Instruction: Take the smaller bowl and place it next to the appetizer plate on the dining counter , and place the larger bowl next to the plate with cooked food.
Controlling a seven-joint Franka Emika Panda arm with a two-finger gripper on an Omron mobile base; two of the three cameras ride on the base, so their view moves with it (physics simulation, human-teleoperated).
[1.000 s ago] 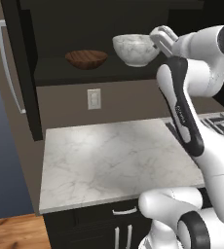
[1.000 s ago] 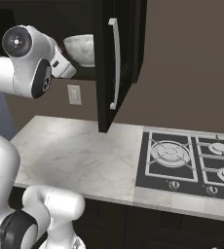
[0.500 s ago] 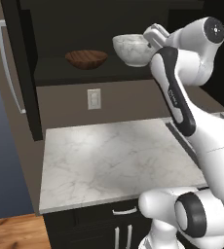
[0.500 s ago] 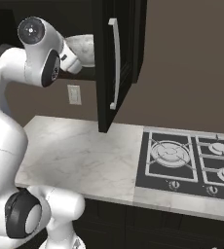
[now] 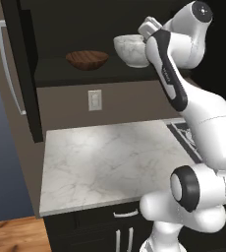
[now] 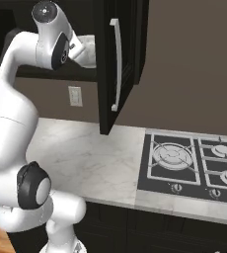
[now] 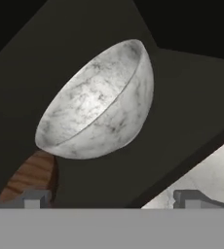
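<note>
The larger bowl [image 5: 131, 49], deep and white with grey veins, stands on a dark cabinet shelf [image 5: 85, 76]. To its left on the same shelf sits the smaller bowl [image 5: 87, 60], shallow and brown. My gripper [image 5: 147, 27] is at the marble bowl's right side, just short of its rim, open and holding nothing. In the hand view the larger bowl [image 7: 98, 104] is straight ahead of the open gripper [image 7: 113, 198], and the smaller bowl [image 7: 31, 176] peeks out at the lower left. The appetizer plate, the plate with cooked food and the dining counter are out of view.
An open black cabinet door [image 6: 119, 64] with a long handle hangs right of the hand; another door [image 5: 21, 74] stands open on the left. Below lie a marble worktop [image 5: 105, 162], a wall socket [image 5: 94, 100] and a gas hob [image 6: 194, 163].
My hand has moved up and to the left, closer to the larger bowl's rim, and the arm's elbow has risen. The jaws stayed open. Both bowls are unmoved.
</note>
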